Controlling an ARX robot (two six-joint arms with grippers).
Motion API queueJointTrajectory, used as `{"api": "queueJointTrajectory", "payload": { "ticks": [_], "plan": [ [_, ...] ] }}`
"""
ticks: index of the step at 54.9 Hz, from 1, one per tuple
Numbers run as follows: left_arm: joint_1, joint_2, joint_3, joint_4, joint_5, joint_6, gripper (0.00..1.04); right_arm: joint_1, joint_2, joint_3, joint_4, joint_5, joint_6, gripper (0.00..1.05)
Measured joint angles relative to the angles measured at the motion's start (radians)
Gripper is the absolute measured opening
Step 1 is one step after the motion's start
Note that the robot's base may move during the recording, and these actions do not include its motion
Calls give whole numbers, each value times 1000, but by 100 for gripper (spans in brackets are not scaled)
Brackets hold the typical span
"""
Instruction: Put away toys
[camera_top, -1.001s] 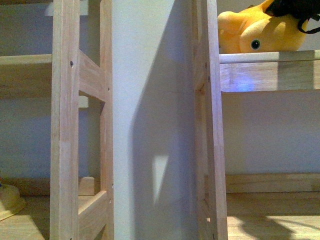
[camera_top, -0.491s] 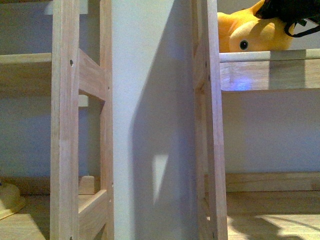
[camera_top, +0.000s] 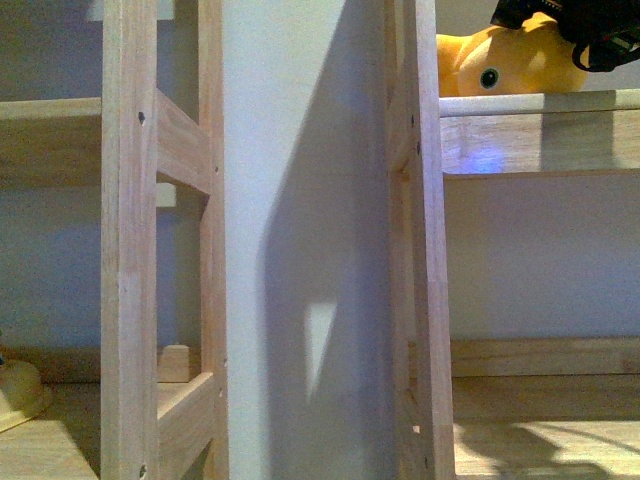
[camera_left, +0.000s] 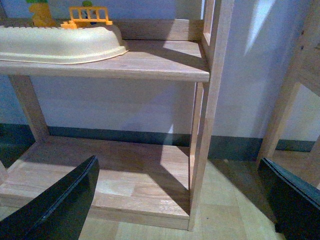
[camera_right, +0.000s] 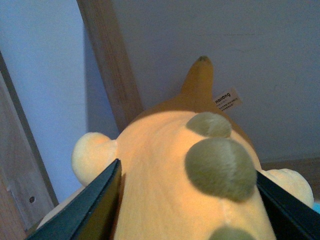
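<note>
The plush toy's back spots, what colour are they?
Dull olive green on the orange-yellow plush toy, best seen in the right wrist view.

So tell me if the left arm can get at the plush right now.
Probably not. The left gripper hangs open at the other shelf unit, facing its low shelf, with wooden uprights between. The plush sits on the upper right shelf, already between the right gripper's fingers.

Open gap between two wooden uprights (camera_top: 128, 250) and (camera_top: 425, 250); plush toy (camera_top: 500, 65) sits on the upper right shelf (camera_top: 540, 140).
</note>
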Motion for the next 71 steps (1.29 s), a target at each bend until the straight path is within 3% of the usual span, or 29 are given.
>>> {"api": "queueJointTrajectory", "payload": {
  "ticks": [9, 29, 53, 60, 65, 71],
  "plan": [
    [0, 0, 0, 0, 0, 0, 99, -1, 0, 2, -5, 8, -23, 104],
    [0, 0, 0, 0, 0, 0, 99, -3, -1, 5, 22, 60, -111, 103],
    [0, 0, 0, 0, 0, 0, 99, 39, -129, -98, 203, 120, -274, 103],
    [0, 0, 0, 0, 0, 0, 99, 45, -277, -287, 325, 174, -312, 103],
    [0, 0, 0, 0, 0, 0, 99, 34, -454, -503, 389, 254, -317, 103],
    [0, 0, 0, 0, 0, 0, 99, -27, -737, -814, 426, 283, -333, 103]
  ]
}}
